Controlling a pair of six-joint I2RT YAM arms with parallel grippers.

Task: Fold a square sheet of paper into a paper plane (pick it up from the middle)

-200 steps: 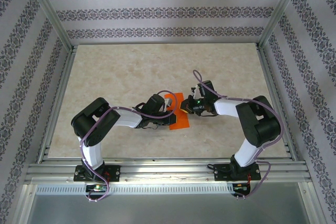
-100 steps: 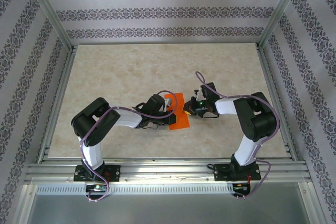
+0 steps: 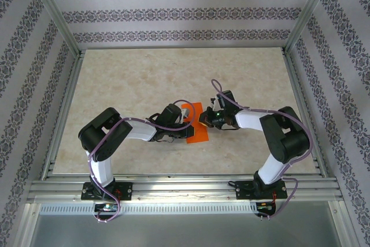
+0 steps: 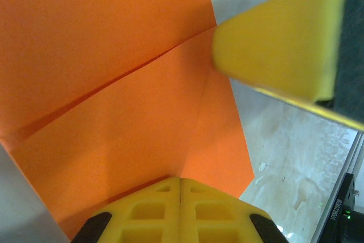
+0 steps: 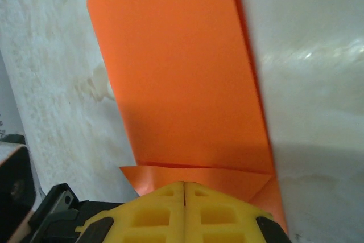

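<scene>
- Orange and thin, the sheet of paper (image 3: 198,133) lies flat on the counter (image 3: 133,79) near its middle, between the two arms. It is partly folded: the left wrist view shows a slanting crease with a flap laid over, and the right wrist view shows a narrow turned-up strip at the near end.
- The left hand (image 4: 181,189) has its fingers pressed fully together with nothing visible between them. Its tips sit on or just above the sheet's left part, so I judge that it pins the paper and does not grip it.
- The right hand (image 5: 185,190) is likewise closed tight and empty as far as I can see, with its tips at the folded strip on the sheet's right side. One of its yellow fingers (image 4: 273,44) hangs near the end of the crease.
- By my reckoning only the first folds are in and there is no dart shape yet.
- What could go wrong:
  - If either hand slides while pressing, the slick paper may drag along the smooth counter and the crease may run crooked.
  - If the pinning hand lifts too soon, the flap may spring open.
  - The two hands work close together, so a small sideways move could knock finger against finger.
  - Hard pressure at one spot may wrinkle or tear the thin sheet.
</scene>
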